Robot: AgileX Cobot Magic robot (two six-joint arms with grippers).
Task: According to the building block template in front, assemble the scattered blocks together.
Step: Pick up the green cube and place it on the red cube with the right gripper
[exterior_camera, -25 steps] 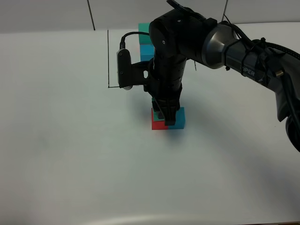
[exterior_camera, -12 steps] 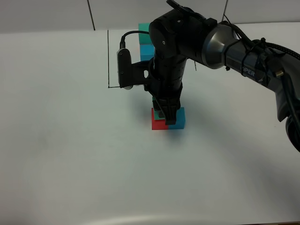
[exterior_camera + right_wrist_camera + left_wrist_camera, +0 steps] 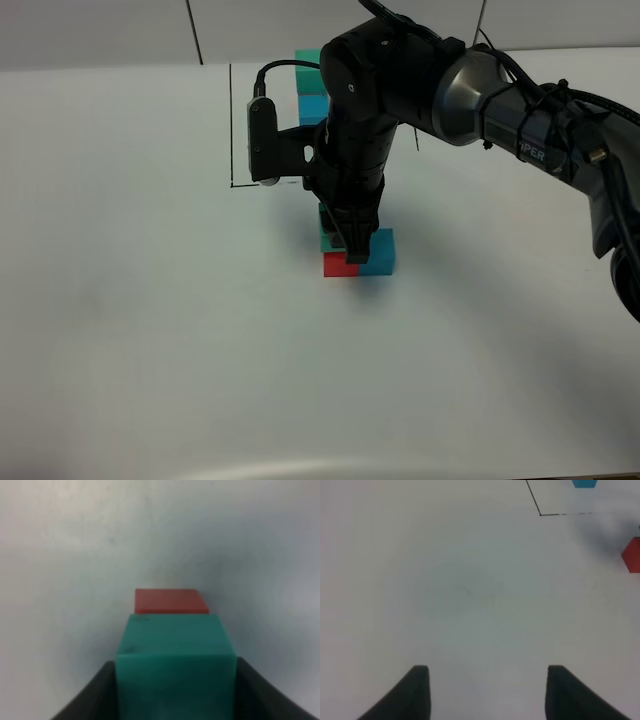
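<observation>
My right gripper [image 3: 348, 245] is shut on the teal-green cube [image 3: 327, 230] and holds it just over the red cube [image 3: 338, 265]. The blue cube [image 3: 379, 253] sits against the red cube's right side. In the right wrist view the green cube [image 3: 175, 655] fills the space between the fingers [image 3: 87, 700], with the red cube [image 3: 171, 601] beyond it. The template [image 3: 312, 95], teal-green over blue, stands at the back behind the arm. My left gripper [image 3: 485, 695] is open and empty over bare table; the red cube [image 3: 632, 555] shows at that view's edge.
Thin black drawn lines [image 3: 231, 125] frame the template area, with a corner also in the left wrist view [image 3: 540, 514]. The white table [image 3: 150, 320] spreads to the left and front. The right arm [image 3: 480, 95] reaches in from the right.
My right gripper has risen slightly with the green cube, so more of the cube shows above the red one. The red and blue cubes have not moved.
</observation>
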